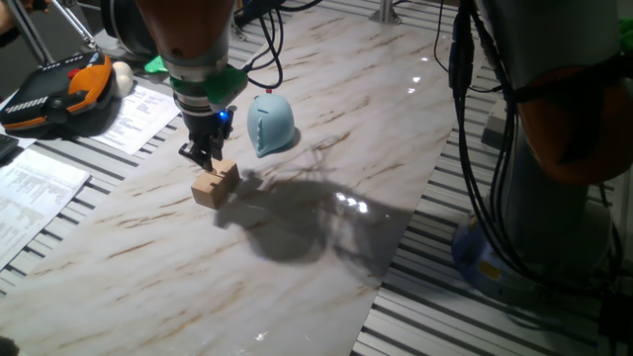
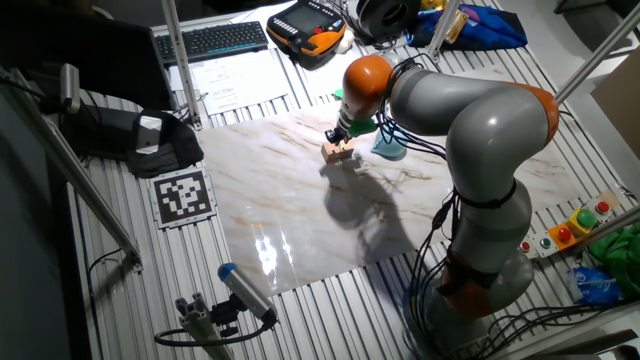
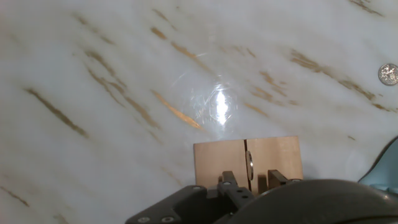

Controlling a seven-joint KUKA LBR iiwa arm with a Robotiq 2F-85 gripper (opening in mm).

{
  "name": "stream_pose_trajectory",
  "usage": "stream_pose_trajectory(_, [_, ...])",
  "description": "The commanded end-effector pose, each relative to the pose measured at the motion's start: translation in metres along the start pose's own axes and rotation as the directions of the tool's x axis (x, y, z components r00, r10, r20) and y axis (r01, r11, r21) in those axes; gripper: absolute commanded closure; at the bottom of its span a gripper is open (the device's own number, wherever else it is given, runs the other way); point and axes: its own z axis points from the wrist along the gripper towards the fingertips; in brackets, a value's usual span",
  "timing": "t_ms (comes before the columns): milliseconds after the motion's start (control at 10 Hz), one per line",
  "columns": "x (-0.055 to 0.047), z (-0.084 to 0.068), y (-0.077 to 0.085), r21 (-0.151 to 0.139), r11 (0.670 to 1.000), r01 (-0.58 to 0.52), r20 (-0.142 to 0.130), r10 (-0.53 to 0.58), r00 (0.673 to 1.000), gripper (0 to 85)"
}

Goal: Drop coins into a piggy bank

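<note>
- The gripper [image 1: 206, 155] hangs directly over the wooden blocks [image 1: 216, 183], which stand on the marble table top [image 1: 326, 247].
- In the hand view, the fingertips [image 3: 227, 182] are over the lower part of the blocks [image 3: 247, 162]. A narrow gap is between the fingers, so the jaws stand a little apart and hold nothing that I can see.
- One coin [image 3: 250, 163] stands on its edge in the slot between the two wooden blocks, right under the fingers.
- Another coin [image 3: 388, 74] lies flat on the marble, well apart from the blocks, near the right edge of the hand view.
- The piggy bank [image 1: 270, 124] is light blue and stands on the table just beside the blocks, behind them in one fixed view. It does not touch them.
- In the other fixed view, the gripper [image 2: 340, 140] and the blocks [image 2: 338, 152] are left of the bank [image 2: 388, 146], which the arm partly hides.
- An orange and black control pendant [image 1: 54, 91] lies off the marble, to the left.
</note>
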Motion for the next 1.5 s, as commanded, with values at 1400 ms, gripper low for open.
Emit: stream_pose_trajectory(1400, [-0.004, 0.023, -0.003, -0.012, 1.0, 0.007, 0.016, -0.007, 1.0, 51.0])
